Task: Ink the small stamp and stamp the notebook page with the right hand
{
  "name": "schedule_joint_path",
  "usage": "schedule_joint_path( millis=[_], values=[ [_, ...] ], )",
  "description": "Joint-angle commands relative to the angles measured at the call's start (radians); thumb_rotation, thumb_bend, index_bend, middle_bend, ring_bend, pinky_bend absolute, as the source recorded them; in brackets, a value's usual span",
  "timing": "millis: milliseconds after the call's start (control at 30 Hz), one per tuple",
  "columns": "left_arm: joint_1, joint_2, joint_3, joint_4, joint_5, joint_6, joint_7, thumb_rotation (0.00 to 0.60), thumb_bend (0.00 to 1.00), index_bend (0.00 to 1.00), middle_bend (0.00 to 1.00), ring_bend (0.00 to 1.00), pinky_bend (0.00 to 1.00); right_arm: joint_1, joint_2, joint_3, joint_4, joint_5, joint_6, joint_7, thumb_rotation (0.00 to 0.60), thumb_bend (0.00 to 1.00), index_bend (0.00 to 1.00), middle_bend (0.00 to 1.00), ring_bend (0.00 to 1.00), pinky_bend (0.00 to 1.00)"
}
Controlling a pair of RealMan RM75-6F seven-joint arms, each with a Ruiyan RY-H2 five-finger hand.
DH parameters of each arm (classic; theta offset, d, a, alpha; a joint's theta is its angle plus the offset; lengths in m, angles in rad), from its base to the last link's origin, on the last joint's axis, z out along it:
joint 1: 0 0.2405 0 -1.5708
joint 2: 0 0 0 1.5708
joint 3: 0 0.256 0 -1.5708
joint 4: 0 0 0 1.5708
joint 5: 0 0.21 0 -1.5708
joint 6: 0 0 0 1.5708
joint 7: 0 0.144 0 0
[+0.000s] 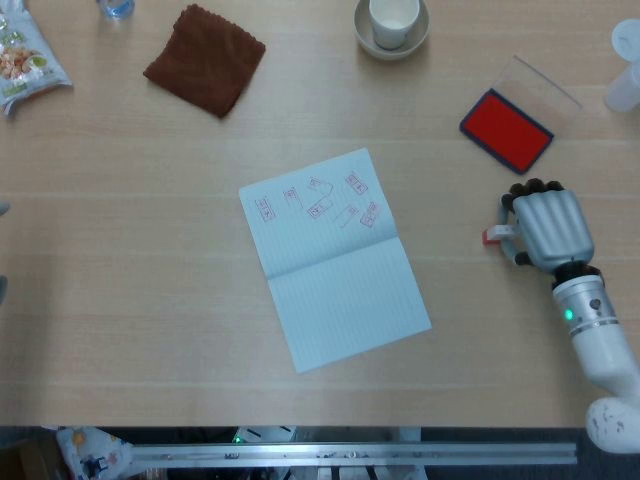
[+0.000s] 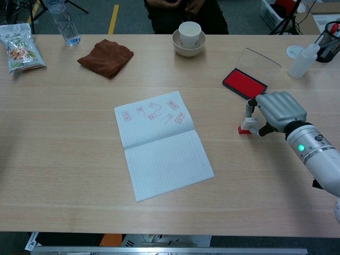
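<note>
Matt light wood-grain table [image 1: 130,300]; ruled white paper notebook [image 1: 335,258]; rough brown cloth [image 1: 205,59]; smooth silver-grey right hand [image 1: 545,227], slight sheen.

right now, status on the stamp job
Right hand at small stamp, fingers around it, grip unconfirmed. Left hand's fingertips just in view. Ink pad open, notebook unobstructed.

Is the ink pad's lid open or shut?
Open: the red ink pad surface is exposed, with its clear lid tilted back behind it.
</note>
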Motion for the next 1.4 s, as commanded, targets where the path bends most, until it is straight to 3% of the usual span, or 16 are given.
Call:
schedule_joint_path(
  millis=[33,533,867,1100,1400],
  values=[
    [0.000,0.001,0.000,-0.001,0.000,0.000,-0.001,0.600,0.33,0.15,0.16,0.14,0.10,0.004,-0.004,0.000,0.006,0.005,-0.005,0.002,0.600,0.27,0.54,0.42,0.29,0.34],
    [0.002,0.007,0.001,0.001,-0.004,-0.002,-0.013,0.600,0.32,0.15,0.16,0.14,0.10,0.021,-0.004,0.007,0.002,0.011,-0.010,0.027,0.600,0.33,0.64,0.46,0.29,0.34],
    [0.000,0.016,0.006,-0.009,0.001,-0.009,-0.015,0.600,0.33,0.15,0.16,0.14,0.10,0.070,0.087,0.126,-0.048,0.103,-0.037,0.066,0.600,0.33,0.64,0.46,0.29,0.34],
    [-0.002,0.019,0.006,-0.022,0.000,-0.013,-0.008,0.600,0.32,0.15,0.16,0.14,0.10,0.126,0.089,0.175,0.032,0.185,-0.084,0.063,0.600,0.33,0.64,0.46,0.29,0.34],
    [-0.008,0.025,0.007,-0.029,-0.004,-0.024,-0.003,0.600,0.33,0.15,0.16,0.14,0.10,0.181,0.023,0.188,0.167,0.264,-0.125,0.059,0.600,0.33,0.64,0.46,0.29,0.34]
  ],
)
